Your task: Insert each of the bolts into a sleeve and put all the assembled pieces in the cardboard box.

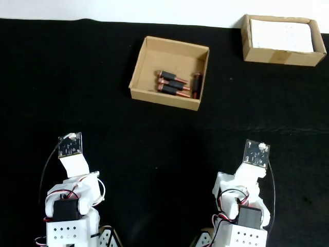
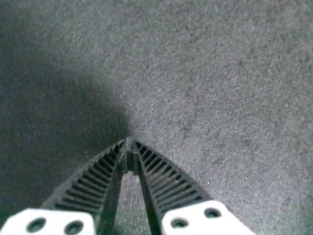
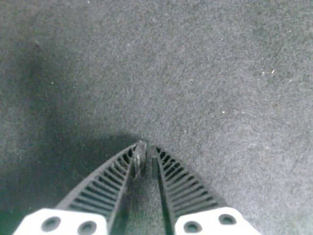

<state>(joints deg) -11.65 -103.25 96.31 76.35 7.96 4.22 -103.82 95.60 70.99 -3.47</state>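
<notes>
Tabletop: covered in black cloth across nearly the whole high view, with a pale strip along the far edge.

Arms: one arm sits at the near left corner of the high view and another arm at the near right corner. Both are folded back at their bases, well apart from the boxes. Which side each one is cannot be told from the wrist views.

Cardboard box: open-topped, sitting on the far half of the tabletop, roughly between the two arms and slightly rotated.

Second cardboard box: at the far right corner, holding a white sheet.

Assembled pieces: all are inside the central cardboard box. Three assembled pieces lie side by side, touching or nearly so; each is a dark sleeve with a copper-coloured bolt end sticking out. A fourth piece lies just beside them, turned roughly crosswise to the three.

Left gripper: the ribbed black fingers meet at the tips and hold nothing, just above the bare cloth.

Right gripper: the tips are closed to a bare sliver with nothing between them, low over the cloth.
</notes>
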